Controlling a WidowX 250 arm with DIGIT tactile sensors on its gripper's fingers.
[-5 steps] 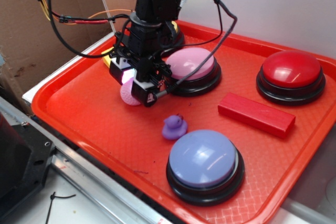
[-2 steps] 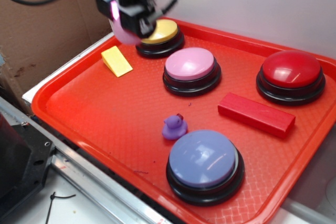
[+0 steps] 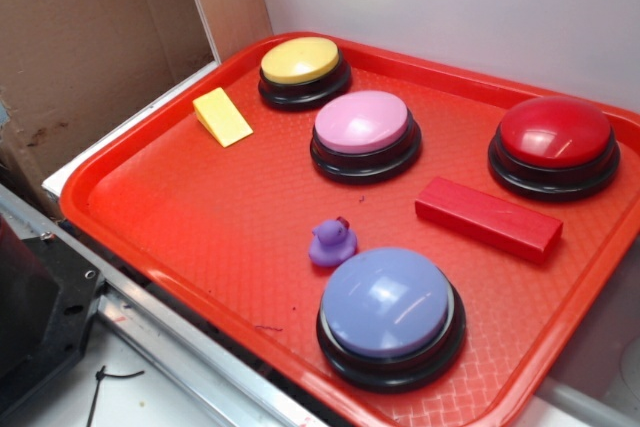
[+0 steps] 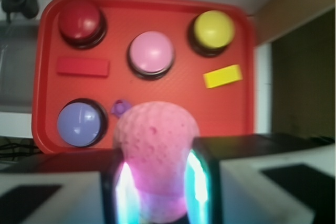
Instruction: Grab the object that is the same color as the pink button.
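The pink dimpled ball (image 4: 156,145) fills the lower middle of the wrist view, squeezed between my two glowing finger pads (image 4: 124,187). My gripper (image 4: 156,184) is shut on it, high above the red tray (image 4: 173,90). The pink button (image 3: 362,122) (image 4: 151,52) sits in the tray's middle, far below the ball. In the exterior view neither the gripper nor the ball shows.
On the tray (image 3: 190,217) stand a yellow button (image 3: 300,62), a red button (image 3: 555,134) and a lavender-blue button (image 3: 387,304). A purple duck (image 3: 332,241), a red block (image 3: 488,217) and a yellow wedge (image 3: 221,116) lie between them. Cardboard (image 3: 90,37) stands at the left.
The gripper lifted the pink ball off the tray, rose up and left, and has now left the exterior view. Everything on the tray stayed put.
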